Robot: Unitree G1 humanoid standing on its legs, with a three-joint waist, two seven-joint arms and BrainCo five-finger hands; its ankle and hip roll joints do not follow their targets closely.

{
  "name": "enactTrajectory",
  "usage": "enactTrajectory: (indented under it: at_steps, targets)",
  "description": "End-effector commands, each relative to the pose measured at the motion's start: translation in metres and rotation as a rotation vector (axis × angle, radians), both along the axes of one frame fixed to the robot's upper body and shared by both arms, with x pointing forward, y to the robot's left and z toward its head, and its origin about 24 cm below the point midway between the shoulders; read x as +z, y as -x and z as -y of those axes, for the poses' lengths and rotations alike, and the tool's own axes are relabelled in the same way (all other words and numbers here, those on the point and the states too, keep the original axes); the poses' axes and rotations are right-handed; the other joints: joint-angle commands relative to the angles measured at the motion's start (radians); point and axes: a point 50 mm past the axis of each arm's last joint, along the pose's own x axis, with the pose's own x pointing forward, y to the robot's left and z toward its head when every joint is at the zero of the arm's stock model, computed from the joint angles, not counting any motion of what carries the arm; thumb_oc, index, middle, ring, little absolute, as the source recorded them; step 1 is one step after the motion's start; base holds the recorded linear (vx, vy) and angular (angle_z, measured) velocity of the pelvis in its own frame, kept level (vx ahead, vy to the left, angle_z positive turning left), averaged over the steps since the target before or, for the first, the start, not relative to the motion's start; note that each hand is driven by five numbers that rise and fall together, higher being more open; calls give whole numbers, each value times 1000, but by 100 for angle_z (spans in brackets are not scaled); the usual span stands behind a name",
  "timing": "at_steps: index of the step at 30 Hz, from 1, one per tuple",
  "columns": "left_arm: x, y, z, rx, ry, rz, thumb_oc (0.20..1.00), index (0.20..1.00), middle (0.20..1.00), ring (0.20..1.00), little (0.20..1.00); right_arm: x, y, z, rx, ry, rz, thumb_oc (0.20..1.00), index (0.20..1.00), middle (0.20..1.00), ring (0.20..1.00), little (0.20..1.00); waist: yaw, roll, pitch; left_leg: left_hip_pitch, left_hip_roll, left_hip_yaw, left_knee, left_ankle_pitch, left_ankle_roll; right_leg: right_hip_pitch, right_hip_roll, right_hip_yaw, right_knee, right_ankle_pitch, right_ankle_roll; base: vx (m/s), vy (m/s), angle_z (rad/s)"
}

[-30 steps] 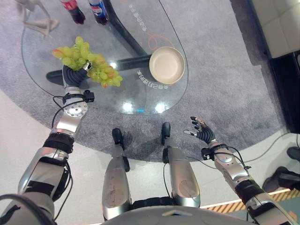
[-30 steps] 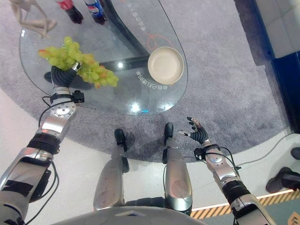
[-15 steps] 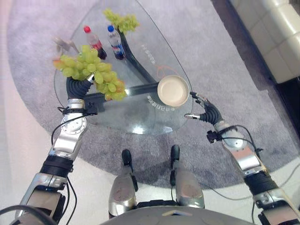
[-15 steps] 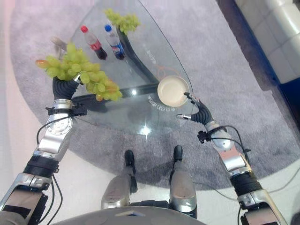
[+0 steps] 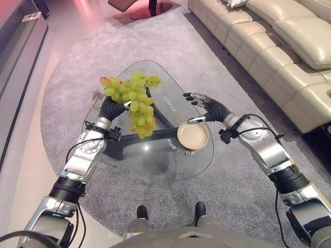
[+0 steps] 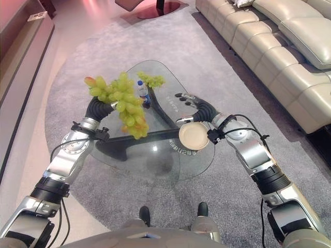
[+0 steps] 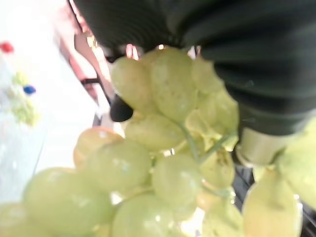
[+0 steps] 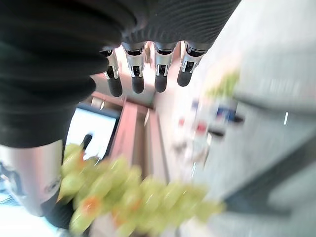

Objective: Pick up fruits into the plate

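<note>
A glass table (image 5: 155, 160) stands on a grey rug, a cream sofa (image 5: 269, 57) at upper right. In the left eye view, the left hand (image 5: 111, 107) at centre left is clenched on a bunch of green grapes (image 5: 135, 108) above the glass. The plate (image 5: 193, 136) sits at centre, with the right hand (image 5: 202, 105) high above the table, fingers spread. In the right eye view, a second grape bunch (image 6: 151, 79) lies beyond, apparently beside a bottle (image 6: 140, 88). The left wrist view shows grapes pressed against the cover. In the right wrist view, the straight fingers (image 8: 136, 74) hold nothing.

Glass table (image 5: 155, 160) on grey round rug (image 5: 67, 93). Cream sofa (image 5: 269, 46) alongside. Bottle (image 6: 140, 89) on table, perhaps two; partly hidden.
</note>
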Motion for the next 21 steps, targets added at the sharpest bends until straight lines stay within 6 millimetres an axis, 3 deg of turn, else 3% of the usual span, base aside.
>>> enactTrajectory:
  at_steps: [1, 7, 12, 21]
  targets:
    - [45, -3, 19, -159, 10, 146, 200, 200, 200, 200, 200, 20, 10, -42, 291, -206, -111, 1000, 1000, 1000, 1000, 1000, 16, -34, -64, 13, -25, 27, 60, -151, 8, 60, -53, -118, 53, -108, 25, 32, -7, 0]
    - [56, -6, 25, -187, 3, 175, 200, 200, 200, 200, 200, 19, 30, -78, 521, -403, -340, 1000, 1000, 1000, 1000, 1000, 27, -39, -79, 31, -21, 20, 58, -161, 9, 82, -59, -120, 46, -112, 30, 36, -14, 3]
    - [60, 1, 38, -232, 13, 222, 200, 200, 200, 200, 200, 23, 51, -104, 608, -542, -458, 1000, 1000, 1000, 1000, 1000, 31, -38, -89, 34, -21, 17, 63, -168, 8, 83, -64, -113, 42, -108, 35, 27, -7, 1]
    - [70, 5, 51, -275, 28, 266, 200, 200, 200, 200, 200, 24, 59, -119, 590, -699, -571, 1000, 1000, 1000, 1000, 1000, 29, -32, -93, 29, -21, 14, 66, -170, 12, 75, -64, -106, 49, -113, 35, 12, -2, 0]
